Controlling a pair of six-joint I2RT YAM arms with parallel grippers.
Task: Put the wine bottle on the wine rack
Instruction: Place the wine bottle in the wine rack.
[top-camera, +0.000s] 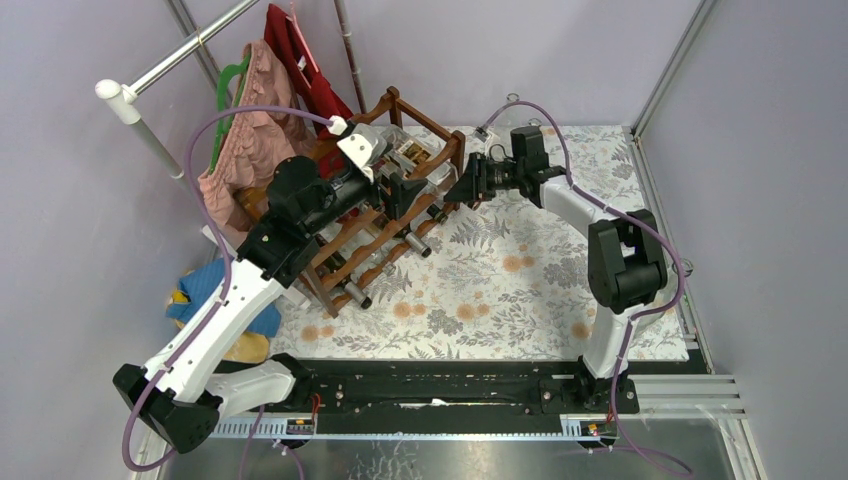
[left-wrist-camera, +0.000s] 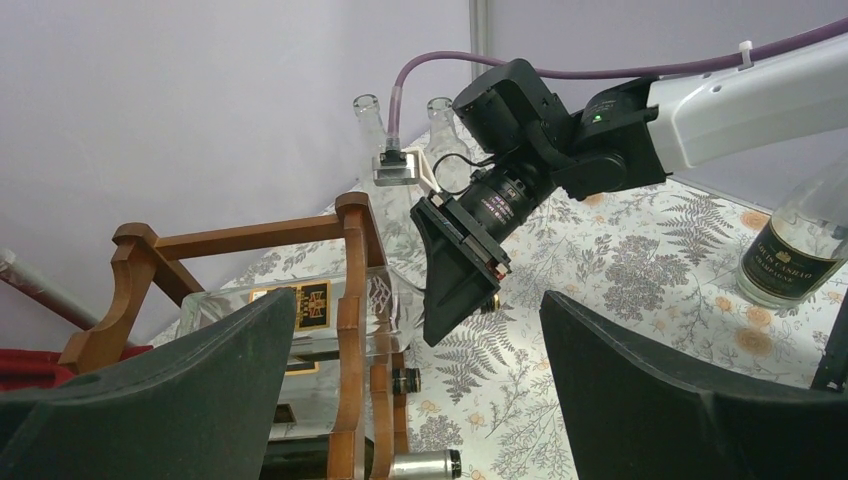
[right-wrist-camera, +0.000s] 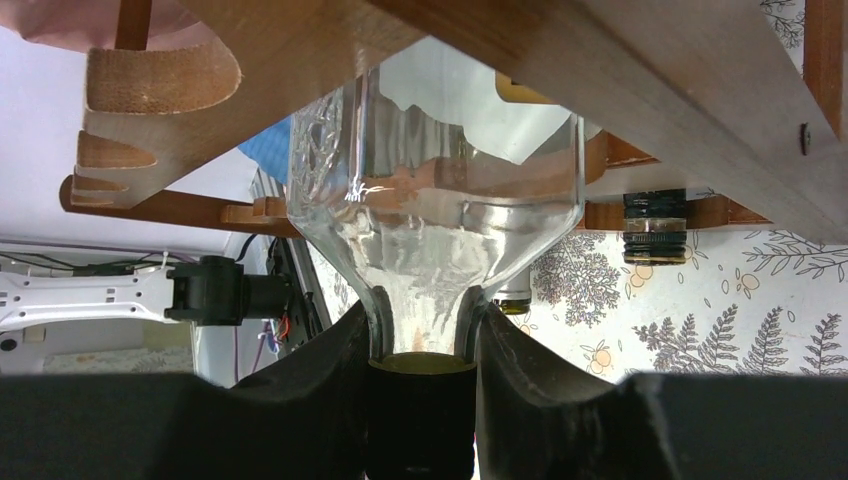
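The floral desk (top-camera: 520, 290) carries the rack (top-camera: 420, 115) at its far left, set at a slant. The rack's lower tiers are loaded with other bottles (top-camera: 357, 296), caps pointing out over the desk.

The clear bottle (right-wrist-camera: 440, 200) lies on its side in the top tier. Its body is between the rails and its neck sticks out of the rack's right side. Its long axis runs from the rack straight toward the right arm, which meets it end-on. Whether the body's full weight rests on the rails cannot be told.

The right tool (top-camera: 462, 186) is closed partway around the neck just below the shoulder, a finger on each side, and is the only thing gripping the bottle.

The left tool (top-camera: 398, 192) hangs over the rack just beside the bottle's body, spread to its widest and holding nothing.

The next move probably falls to the right arm: ease the bottle along its own axis deeper into the cradle, then let go.
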